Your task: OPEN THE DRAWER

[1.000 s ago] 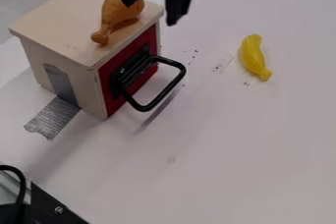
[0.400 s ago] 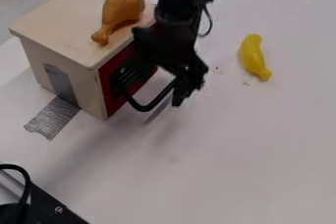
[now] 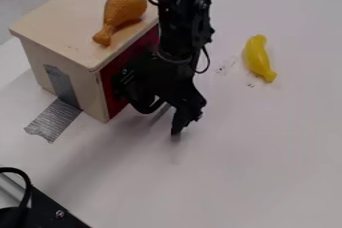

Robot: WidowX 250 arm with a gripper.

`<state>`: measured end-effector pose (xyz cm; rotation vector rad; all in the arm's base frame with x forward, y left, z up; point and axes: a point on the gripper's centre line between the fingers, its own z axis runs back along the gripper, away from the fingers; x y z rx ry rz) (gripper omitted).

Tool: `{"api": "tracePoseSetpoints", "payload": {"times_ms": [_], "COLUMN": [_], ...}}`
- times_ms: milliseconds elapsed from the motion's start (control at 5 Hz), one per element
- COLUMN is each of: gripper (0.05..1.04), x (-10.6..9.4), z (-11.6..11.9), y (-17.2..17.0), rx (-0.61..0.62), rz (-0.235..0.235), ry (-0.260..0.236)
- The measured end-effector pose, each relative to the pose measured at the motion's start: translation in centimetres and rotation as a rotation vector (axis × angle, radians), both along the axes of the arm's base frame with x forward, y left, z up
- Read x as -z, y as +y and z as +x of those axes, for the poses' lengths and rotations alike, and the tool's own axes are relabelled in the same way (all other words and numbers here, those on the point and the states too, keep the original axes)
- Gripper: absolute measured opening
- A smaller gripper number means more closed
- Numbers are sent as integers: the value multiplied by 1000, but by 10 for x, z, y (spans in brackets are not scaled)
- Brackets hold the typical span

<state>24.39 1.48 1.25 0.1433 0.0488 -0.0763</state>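
The pincer [image 3: 159, 117] is spread wide at the black handle [image 3: 146, 110], left of the frame's centre. The drawer's red front [image 3: 112, 106] sits flush in the wooden box [image 3: 57, 19], upper left.

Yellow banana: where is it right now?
In the camera view, the yellow banana lies on the white table, right of the wooden box and the gripper, in the picture's upper right.
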Motion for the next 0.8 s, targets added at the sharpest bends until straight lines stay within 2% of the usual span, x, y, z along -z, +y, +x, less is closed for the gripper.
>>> {"api": "tracePoseSetpoints", "payload": {"times_ms": [400,600,800], "gripper": [387,187,131], "x": [4,2,-4], "z": [3,5,8], "y": [-9,-34,-64], "rx": [5,28,77], "rz": [-10,-41,-62], "ry": [19,16,13]}}
